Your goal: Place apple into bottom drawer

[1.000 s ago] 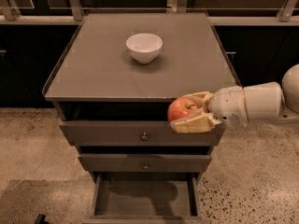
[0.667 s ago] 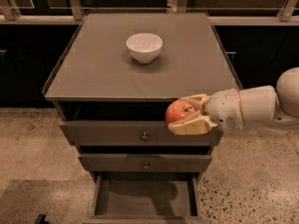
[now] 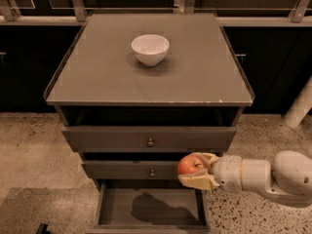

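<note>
The red-orange apple sits between the tan fingers of my gripper, which is shut on it. The white arm comes in from the right. The gripper holds the apple in front of the middle drawer, above the right part of the bottom drawer. The bottom drawer is pulled out and its plank floor shows, with the arm's shadow on it.
A white bowl stands on the grey cabinet top. The two upper drawers with brass knobs are slightly pulled out. Speckled floor lies on both sides. A rail and dark glass run behind the cabinet.
The gripper with the apple has moved down, from the level of the top drawer to in front of the middle drawer, above the open bottom drawer.
</note>
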Motion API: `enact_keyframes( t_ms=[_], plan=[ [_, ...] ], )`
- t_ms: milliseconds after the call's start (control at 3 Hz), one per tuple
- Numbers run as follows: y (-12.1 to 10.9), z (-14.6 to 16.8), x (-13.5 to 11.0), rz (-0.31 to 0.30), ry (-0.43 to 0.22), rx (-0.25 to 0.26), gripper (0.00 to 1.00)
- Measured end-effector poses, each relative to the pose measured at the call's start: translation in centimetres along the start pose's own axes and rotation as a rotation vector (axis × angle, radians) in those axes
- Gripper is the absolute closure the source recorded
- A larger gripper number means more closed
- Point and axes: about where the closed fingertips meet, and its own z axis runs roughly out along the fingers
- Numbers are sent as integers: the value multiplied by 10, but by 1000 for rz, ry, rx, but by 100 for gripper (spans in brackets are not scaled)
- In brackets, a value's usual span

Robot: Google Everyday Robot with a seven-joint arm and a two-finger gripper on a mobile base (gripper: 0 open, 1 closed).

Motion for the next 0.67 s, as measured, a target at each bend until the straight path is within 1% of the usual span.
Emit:
enact_keyframes(
  t_ms=[333,667],
  plan=[
    [0,0,0,-1,0,-1,100],
    [-8,14,23,54,-16,-8,100]
  ],
)
